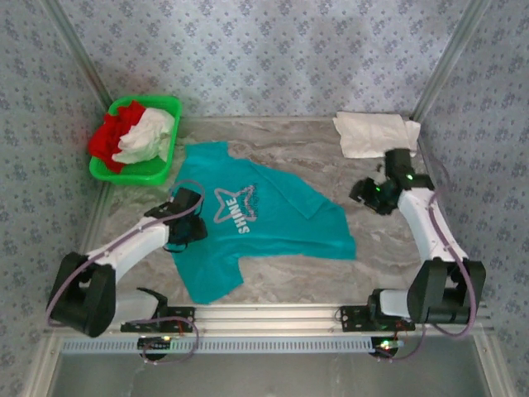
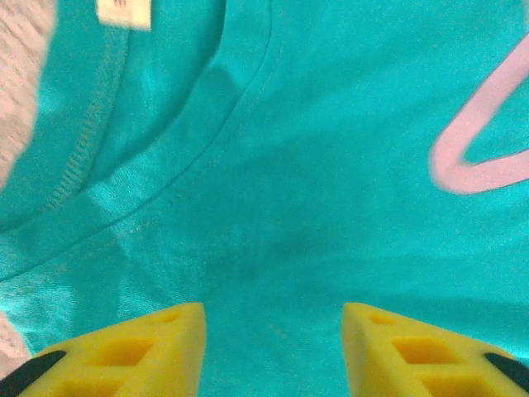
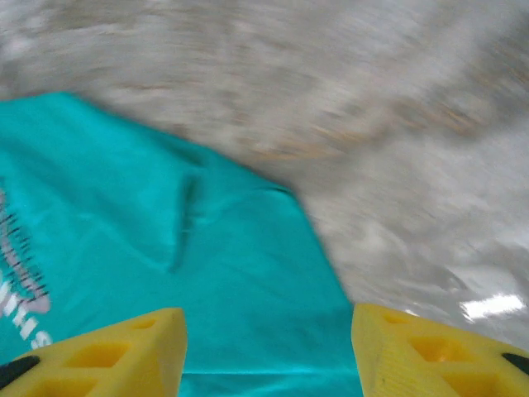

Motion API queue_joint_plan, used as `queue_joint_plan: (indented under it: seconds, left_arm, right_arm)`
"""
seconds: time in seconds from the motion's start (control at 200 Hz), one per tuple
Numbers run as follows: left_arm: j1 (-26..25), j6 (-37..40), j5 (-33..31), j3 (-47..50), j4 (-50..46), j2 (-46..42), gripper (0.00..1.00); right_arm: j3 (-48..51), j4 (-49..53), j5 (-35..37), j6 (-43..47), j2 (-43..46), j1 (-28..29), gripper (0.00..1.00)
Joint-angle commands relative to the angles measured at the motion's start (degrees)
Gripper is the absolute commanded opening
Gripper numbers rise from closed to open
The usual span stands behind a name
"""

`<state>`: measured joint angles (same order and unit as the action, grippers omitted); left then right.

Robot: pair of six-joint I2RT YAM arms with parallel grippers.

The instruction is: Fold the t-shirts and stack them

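Teal t-shirt [image 1: 273, 227] spread out mid-table, left gripper [image 2: 273, 335] over its collar, right gripper [image 3: 269, 343] at its right edge, both jaws released, nothing held.

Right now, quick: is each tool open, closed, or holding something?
Left tool: open, holding nothing, over the teal t-shirt.
Right tool: open, holding nothing, over the teal t-shirt's edge.

Soft, even light; the right wrist view is motion-blurred, with glare on the table [image 3: 492, 306].
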<state>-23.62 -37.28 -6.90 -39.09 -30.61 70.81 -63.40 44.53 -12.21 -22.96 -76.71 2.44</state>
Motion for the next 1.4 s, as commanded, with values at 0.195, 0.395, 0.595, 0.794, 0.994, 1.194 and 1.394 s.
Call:
queue_joint_plan:
  seconds: [0.195,0.395,0.595,0.794,0.994,1.194,1.394]
  left_arm:
    - [-0.2,-0.9,1.3,0.8,-0.2,-3.7,0.52]
    - [-0.2,-2.5,1.7,4.6,3.8,-2.9,0.52]
    - [-0.1,-2.4,1.8,4.6,5.6,1.5,0.52]
    - [-0.1,-2.4,1.8,5.2,7.1,3.7,0.51]
    - [0.0,-2.8,0.2,5.9,6.6,4.7,0.51]
    - [0.3,-4.5,-0.7,8.0,7.0,4.7,0.51]
    - [0.5,-4.8,-1.4,8.3,6.7,3.8,0.5]
  right_arm:
    - [-11.4,-1.7,7.2,16.0,-19.3,21.0,0.51]
    - [-15.5,0.1,12.3,19.5,-29.1,26.6,0.55]
    - [-18.6,2.9,15.2,21.7,-36.1,29.1,0.55]
    - [-18.8,1.9,17.8,20.9,-38.4,28.4,0.38]
    - [-20.4,2.9,18.7,20.5,-38.9,28.0,0.17]
    - [-25.0,5.9,20.4,20.7,-37.6,26.9,0.0]
    - [-30.6,7.0,21.0,21.3,-38.6,22.9,0.0]
